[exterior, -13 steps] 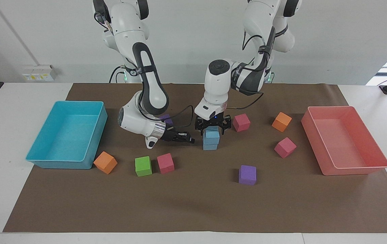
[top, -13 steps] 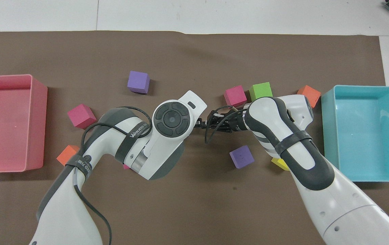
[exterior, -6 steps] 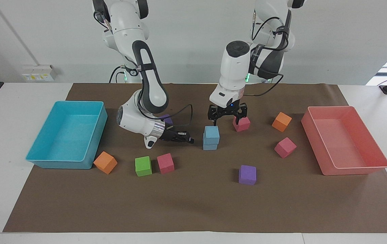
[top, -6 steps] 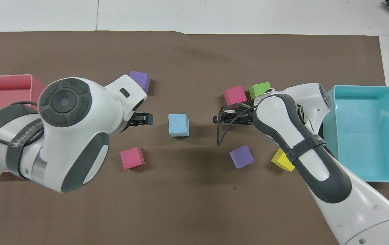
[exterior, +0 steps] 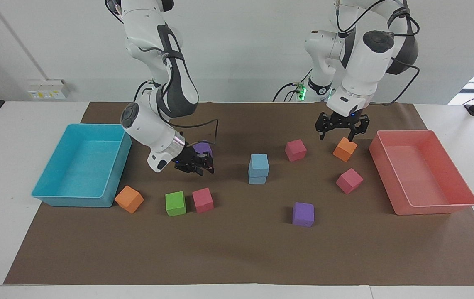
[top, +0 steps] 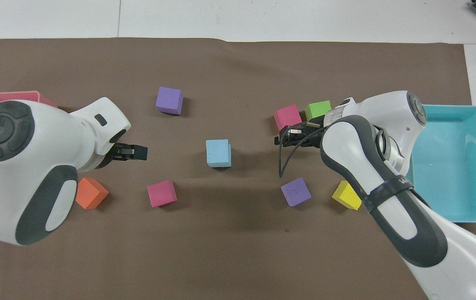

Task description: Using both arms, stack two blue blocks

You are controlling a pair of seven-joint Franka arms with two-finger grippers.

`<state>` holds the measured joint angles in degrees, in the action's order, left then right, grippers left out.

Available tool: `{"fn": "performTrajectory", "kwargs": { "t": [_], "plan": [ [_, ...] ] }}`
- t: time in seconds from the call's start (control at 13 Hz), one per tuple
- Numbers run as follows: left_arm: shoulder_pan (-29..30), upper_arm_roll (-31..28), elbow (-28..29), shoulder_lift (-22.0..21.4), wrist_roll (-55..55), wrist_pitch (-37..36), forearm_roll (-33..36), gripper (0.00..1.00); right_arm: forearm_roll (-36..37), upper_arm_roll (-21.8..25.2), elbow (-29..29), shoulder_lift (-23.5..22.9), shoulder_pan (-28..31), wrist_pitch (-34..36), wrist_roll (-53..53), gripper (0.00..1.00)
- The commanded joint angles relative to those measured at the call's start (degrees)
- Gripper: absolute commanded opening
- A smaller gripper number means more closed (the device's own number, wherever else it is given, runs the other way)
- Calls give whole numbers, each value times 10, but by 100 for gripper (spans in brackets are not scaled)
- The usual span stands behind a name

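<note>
Looks basically done. Going outward from the robots: the left gripper (exterior: 341, 132) hangs spread wide and empty over an orange cube (exterior: 344, 149). The right gripper (exterior: 199, 164) sits low just beside a purple cube (exterior: 202, 148), holding nothing; can't tell how its jaws stand. Mid-mat, the blue blocks (exterior: 258, 168) stand stacked, slightly offset, untouched.

Sky-blue blocks on brown paper

Two light-blue blocks (exterior: 258, 168) on a brown mat (exterior: 237, 253); turquoise bin (exterior: 81, 166), salmon-pink bin (exterior: 421, 174).
</note>
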<state>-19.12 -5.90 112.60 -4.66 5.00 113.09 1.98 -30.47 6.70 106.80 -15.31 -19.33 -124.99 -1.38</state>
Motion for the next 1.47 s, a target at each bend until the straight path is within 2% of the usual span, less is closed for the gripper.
{"fn": "performTrajectory", "kwargs": {
  "t": [0.0,0.15,0.46,0.62,0.85,1.08,1.39],
  "plan": [
    [44,5,-48,3,-49,-44,-10,100,81,-5,0,29,31,13,16,100],
    [74,4,-100,20,-75,-78,-10,100,96,-4,-26,35,53,61,31,100],
    [118,4,-242,67,-118,-200,-30,100,141,2,-97,44,88,207,80,100],
    [127,4,-276,75,-123,-242,-34,100,176,2,-101,63,107,247,82,100],
    [124,2,-285,68,-122,-270,-39,100,222,2,-101,99,138,285,81,100],
    [119,2,-247,41,-116,-266,-40,100,258,2,-101,127,166,305,75,100],
    [117,2,-250,49,-118,-251,-39,100,308,3,-110,169,171,320,37,100]
  ]
}}
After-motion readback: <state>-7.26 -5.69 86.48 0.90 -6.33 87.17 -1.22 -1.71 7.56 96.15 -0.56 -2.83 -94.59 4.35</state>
